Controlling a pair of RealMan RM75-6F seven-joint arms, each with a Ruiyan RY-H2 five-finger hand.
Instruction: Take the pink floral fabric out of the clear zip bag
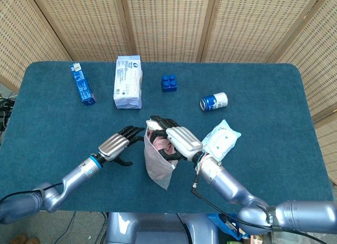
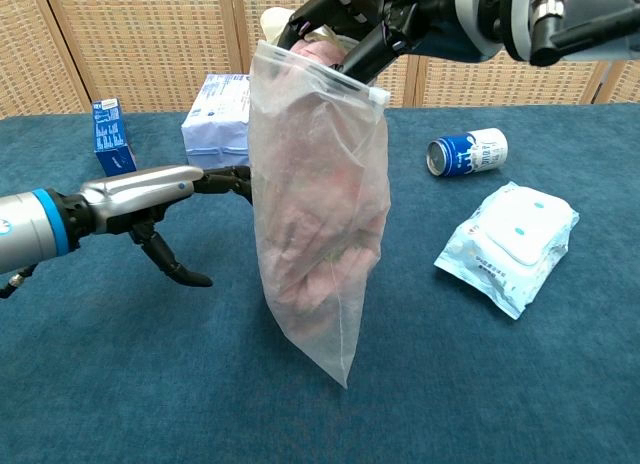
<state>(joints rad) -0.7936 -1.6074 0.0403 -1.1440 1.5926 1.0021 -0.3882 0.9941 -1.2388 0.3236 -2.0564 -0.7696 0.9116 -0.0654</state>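
Woven rattan screens (image 1: 168, 23) behind, blue carpeted table (image 1: 274, 102) below. Hanging in the air near the table's middle, a clear zip bag (image 2: 315, 219), mouth up and open, lower corner pointing down, not touching the cloth in the chest view. Inside it, bunched and filling most of the bag, the pink floral fabric (image 2: 320, 209), a fold of it showing at the mouth in the head view (image 1: 160, 144). Gripped at its top rim by the right hand (image 1: 176, 141), dark fingers (image 2: 330, 9) curled over the zip edge from above. Reaching in from the left, the left hand (image 1: 117, 146), empty, fingers spread, fingertips (image 2: 235, 179) right at the bag's side; whether touching it, cannot tell. Thumb hanging down and apart from the rest. Along the far edge: a small blue carton (image 1: 83, 83), a white and blue tissue pack (image 1: 128, 82), a blue toy brick (image 1: 169, 82). Further right, a blue can on its side (image 1: 213, 101), and near it a soft wipes packet (image 1: 221, 139) lying flat just beside the right forearm.
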